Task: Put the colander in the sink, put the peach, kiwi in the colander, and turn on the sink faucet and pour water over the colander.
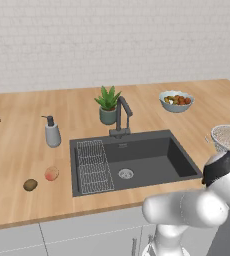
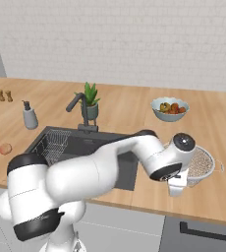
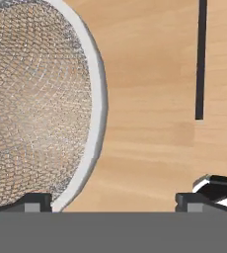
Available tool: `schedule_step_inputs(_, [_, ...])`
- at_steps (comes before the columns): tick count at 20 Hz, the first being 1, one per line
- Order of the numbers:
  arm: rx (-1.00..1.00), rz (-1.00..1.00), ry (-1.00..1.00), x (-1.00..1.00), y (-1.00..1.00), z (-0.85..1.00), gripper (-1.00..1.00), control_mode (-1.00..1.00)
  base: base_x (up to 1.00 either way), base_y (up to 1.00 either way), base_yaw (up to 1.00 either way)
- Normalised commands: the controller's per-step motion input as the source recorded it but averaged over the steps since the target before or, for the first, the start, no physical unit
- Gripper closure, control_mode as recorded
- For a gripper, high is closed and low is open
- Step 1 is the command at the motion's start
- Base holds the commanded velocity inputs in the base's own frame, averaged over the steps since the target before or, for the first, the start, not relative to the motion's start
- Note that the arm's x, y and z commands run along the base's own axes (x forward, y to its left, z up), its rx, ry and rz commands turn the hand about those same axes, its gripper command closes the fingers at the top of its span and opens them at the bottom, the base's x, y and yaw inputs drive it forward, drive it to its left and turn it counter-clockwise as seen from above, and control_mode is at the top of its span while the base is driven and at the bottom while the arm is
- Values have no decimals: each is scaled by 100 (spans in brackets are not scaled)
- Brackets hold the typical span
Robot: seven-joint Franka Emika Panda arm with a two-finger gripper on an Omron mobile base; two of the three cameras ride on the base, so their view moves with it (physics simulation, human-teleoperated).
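Observation:
The colander (image 2: 202, 165) stands on the wooden counter right of the sink (image 2: 127, 170), and its mesh bowl (image 3: 36, 99) takes up the left of the hand view. My gripper (image 3: 113, 202) is open and low over the colander's near rim (image 3: 96, 99), one fingertip (image 3: 36, 201) over the mesh, the other (image 3: 189, 201) over the bare counter. The hand (image 2: 178, 186) hangs at the colander's front left. The peach (image 1: 51, 173) and kiwi (image 1: 30, 185) lie on the counter left of the sink (image 1: 152, 160). The faucet (image 1: 121, 115) stands behind the basin, with no stream showing.
A wire rack (image 1: 93, 166) lies in the sink's left part. A soap pump (image 1: 52, 132), a potted plant (image 1: 108, 105) and a bowl of fruit (image 1: 176, 100) stand along the back. A thin dark strip (image 3: 200, 59) shows on the counter in front of the colander.

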Motion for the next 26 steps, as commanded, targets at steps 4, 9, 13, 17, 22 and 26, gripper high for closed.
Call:
schedule_step_inputs(4, [13,-15,-7,6,-49,-20,-100,-100,0,0,0])
schedule_step_inputs(9, [2,-5,-14,25,-6,-21,-100,-100,0,0,0])
schedule_step_inputs(13, [0,0,-8,31,0,-36,-100,-100,0,0,0])
schedule_step_inputs(17, [-6,0,-1,31,0,-40,-100,-100,0,0,0])
schedule_step_inputs(22, [-9,-1,0,23,0,-40,-100,-100,0,0,0])
schedule_step_inputs(26, [-12,-4,0,13,15,-40,100,-100,0,0,0])
